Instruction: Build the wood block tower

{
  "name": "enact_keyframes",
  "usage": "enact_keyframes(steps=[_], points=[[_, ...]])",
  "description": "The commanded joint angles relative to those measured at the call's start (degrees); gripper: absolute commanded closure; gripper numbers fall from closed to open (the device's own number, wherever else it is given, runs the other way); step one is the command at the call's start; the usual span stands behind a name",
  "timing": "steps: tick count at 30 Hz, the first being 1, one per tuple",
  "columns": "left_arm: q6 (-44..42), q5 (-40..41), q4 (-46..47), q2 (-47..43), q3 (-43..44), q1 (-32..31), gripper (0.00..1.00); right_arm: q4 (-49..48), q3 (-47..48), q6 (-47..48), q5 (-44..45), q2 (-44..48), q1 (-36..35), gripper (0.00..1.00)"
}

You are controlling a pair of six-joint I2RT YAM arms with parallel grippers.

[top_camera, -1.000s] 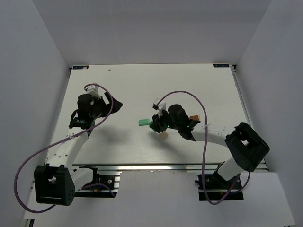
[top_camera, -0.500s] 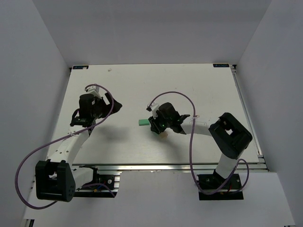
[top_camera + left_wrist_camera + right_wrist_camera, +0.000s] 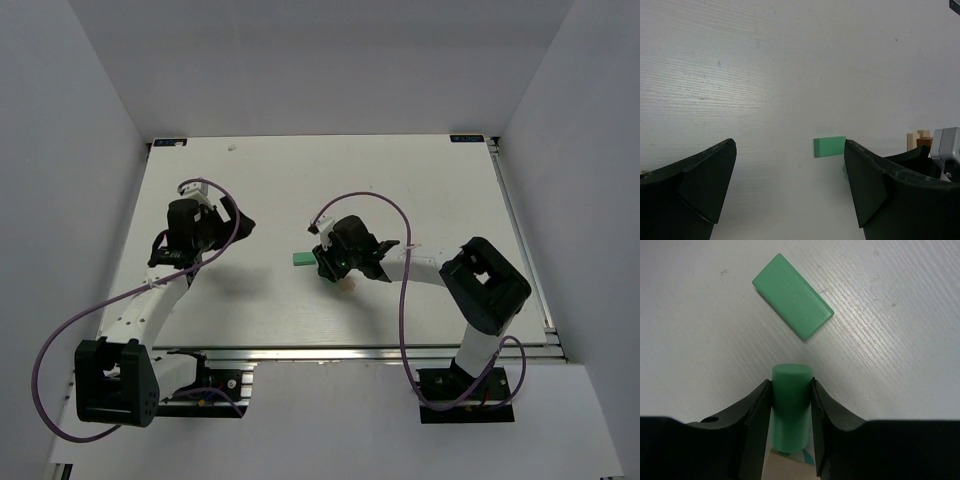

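My right gripper (image 3: 791,385) is shut on a green cylinder (image 3: 791,400), held upright with its lower end on or just above a light tan block (image 3: 785,470). A flat green rectangular block (image 3: 792,295) lies on the table just beyond the fingertips; it also shows in the top view (image 3: 304,259) and the left wrist view (image 3: 829,146). In the top view my right gripper (image 3: 330,264) is over the tan block (image 3: 347,284). My left gripper (image 3: 238,222) is open and empty, well left of the blocks. Tan and brown block pieces (image 3: 920,140) show far right in the left wrist view.
The white table (image 3: 300,180) is walled on the left, right and back. The right arm's elbow (image 3: 485,280) sits folded at mid right. A purple cable (image 3: 370,205) loops above the right wrist.
The right arm has moved left and folded its elbow inward, with the gripper staying over the tan block beside the green block. The left arm has barely shifted.
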State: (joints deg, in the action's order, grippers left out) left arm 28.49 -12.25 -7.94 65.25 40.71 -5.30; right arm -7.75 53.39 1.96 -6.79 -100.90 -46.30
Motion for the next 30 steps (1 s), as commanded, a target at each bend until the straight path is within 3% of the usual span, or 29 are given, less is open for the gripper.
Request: enact_keyframes(steps=[1, 13, 17, 21, 26, 30], points=[[-0.8, 1.8, -1.1, -0.5, 0.3, 0.1, 0.02, -0.1, 0.2, 0.7, 0.7, 0.3, -0.3, 0.69], [-0.9, 2.0, -1.1, -0.6, 0.2, 0.1, 0.02, -1.7, -1.4, 0.8, -0.2, 1.4, -0.3, 0.62], [-0.7, 1.4, -0.6, -0.3, 0.1, 0.1, 0.02, -3.5, -3.4, 0.4, -0.2, 2.9, -0.4, 0.71], [0.1, -1.4, -0.1, -0.1, 0.2, 0.2, 0.02, -12.9, -8.5, 1.3, -2.0, 7.6, -0.4, 0.74], [4.5, -16.8, 12.2, -1.9, -3.3, -1.5, 0.02, -23.4, -14.8, 2.8, -6.3, 14.8, -0.4, 0.74], [7.3, -17.6, 15.2, -2.3, -4.0, -7.5, 0.02, -31.7, -20.4, 3.2, -8.0, 18.7, -0.4, 0.74]])
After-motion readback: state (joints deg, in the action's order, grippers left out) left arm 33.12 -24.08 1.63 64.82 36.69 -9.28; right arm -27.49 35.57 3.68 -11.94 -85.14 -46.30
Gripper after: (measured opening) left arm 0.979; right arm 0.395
